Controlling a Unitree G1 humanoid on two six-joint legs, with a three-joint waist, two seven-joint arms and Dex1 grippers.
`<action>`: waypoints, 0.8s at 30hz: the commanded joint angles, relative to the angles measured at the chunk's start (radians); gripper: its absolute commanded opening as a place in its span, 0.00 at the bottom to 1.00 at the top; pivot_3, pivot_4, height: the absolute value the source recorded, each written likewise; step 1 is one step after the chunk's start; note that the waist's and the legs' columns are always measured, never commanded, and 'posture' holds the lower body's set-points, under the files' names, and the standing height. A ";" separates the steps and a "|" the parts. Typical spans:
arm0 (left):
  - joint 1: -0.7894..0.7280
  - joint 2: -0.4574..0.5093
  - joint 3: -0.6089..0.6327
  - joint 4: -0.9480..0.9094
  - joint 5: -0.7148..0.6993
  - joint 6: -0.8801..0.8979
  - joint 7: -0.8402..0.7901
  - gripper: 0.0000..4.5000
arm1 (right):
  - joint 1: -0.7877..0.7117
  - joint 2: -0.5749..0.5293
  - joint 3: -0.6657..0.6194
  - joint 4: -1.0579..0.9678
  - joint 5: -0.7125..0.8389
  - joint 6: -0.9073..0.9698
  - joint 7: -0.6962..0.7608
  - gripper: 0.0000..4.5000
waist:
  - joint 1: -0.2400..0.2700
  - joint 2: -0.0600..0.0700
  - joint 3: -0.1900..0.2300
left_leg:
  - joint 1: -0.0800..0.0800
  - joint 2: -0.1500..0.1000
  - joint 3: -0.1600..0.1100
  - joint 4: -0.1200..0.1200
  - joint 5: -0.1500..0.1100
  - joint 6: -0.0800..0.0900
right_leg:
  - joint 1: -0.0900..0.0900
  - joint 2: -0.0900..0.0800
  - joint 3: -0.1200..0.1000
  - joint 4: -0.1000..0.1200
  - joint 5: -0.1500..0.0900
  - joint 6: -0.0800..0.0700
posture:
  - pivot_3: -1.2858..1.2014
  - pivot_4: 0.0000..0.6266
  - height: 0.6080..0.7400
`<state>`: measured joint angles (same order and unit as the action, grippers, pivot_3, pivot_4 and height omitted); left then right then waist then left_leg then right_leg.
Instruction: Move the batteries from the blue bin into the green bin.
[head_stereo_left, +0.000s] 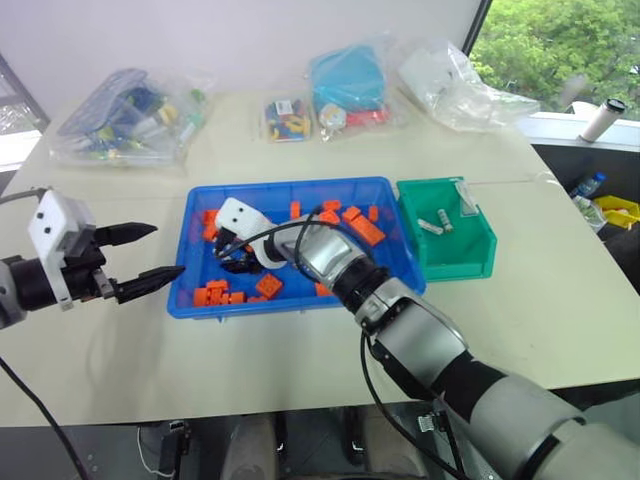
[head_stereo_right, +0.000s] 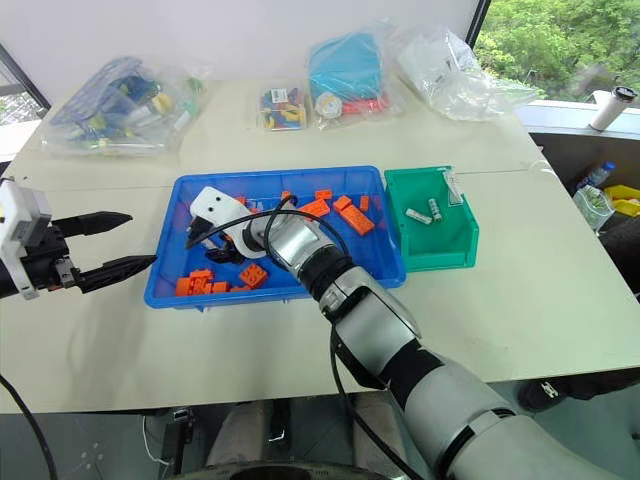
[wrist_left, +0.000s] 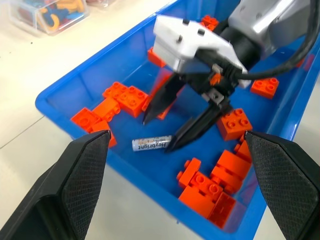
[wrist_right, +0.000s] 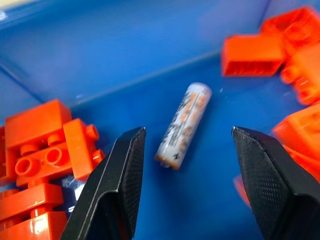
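A large, shallow, bright-blue plastic bin (head_stereo_left: 300, 187) with a raised rim sits in the middle of the pale tabletop (head_stereo_left: 120, 350), and a smaller, deeper green plastic bin (head_stereo_left: 470, 262) with a sloped front stands just beside it on the robot's right. Orange plastic toy bricks (head_stereo_left: 365, 229) lie scattered over the blue bin's floor.

The right gripper (wrist_left: 167, 134) reaches down into the left part of the blue bin, its two black jaws spread apart and holding nothing. A small silver-grey cylindrical battery (wrist_left: 152, 144) with printed lettering lies flat on the blue floor right at the tips. In the right wrist view the same battery (wrist_right: 183, 125) lies between the two spread jaws, and I cannot tell whether either one touches it. Orange bricks lie close on both sides of it.

Two more silver-grey batteries (head_stereo_left: 436, 226) already lie on the floor of the green bin, side by side.

The left gripper (head_stereo_left: 155, 252) hovers over the tabletop just outside the blue bin's left wall, jaws released and empty, pointing toward the bin.

Along the far edge of the tabletop lie clear plastic bags of coloured toy parts (head_stereo_left: 135, 115), well apart from both bins.
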<state>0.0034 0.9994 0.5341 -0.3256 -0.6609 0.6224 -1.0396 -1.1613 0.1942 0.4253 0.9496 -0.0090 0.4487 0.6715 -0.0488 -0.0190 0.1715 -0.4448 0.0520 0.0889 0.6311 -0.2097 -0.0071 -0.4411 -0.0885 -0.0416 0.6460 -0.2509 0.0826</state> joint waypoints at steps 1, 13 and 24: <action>-0.016 0.006 0.023 -0.016 -0.011 -0.008 0.005 1.00 | -0.034 0.033 -0.028 0.043 -0.019 -0.039 0.003 0.62 | 0.000 0.000 0.000 | 0.000 0.000 0.000 0.000 0.000 0.000 | 0.000 0.000 0.000 0.000 0.000 0.000 | 0.52 0.24 0.97; -0.065 -0.021 -0.063 -0.027 -0.019 -0.012 0.007 1.00 | -0.005 -0.036 -0.095 -0.138 -0.004 0.073 0.081 0.02 | 0.003 0.000 0.000 | 0.000 0.000 0.000 0.000 0.000 0.000 | 0.000 -0.001 0.000 0.001 0.000 0.000 | 0.52 0.24 0.97; -0.190 -0.116 -0.220 -0.034 -0.027 -0.038 0.032 1.00 | 0.109 -0.544 -0.536 -0.913 0.269 0.870 0.101 0.02 | 0.034 0.000 0.000 | 0.000 -0.002 -0.001 0.002 0.000 0.000 | 0.003 -0.001 -0.001 0.000 0.000 0.000 | 0.52 0.24 0.97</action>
<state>-0.1706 0.8914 0.3275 -0.3533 -0.6990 0.6143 -1.0103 -1.0699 -0.3007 -0.0431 0.1216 0.2242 1.2421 0.7892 -0.0153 -0.0195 0.1713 -0.4447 0.0491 0.0878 0.6336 -0.2095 -0.0066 -0.4378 -0.0898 -0.0427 0.6457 -0.2508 0.0828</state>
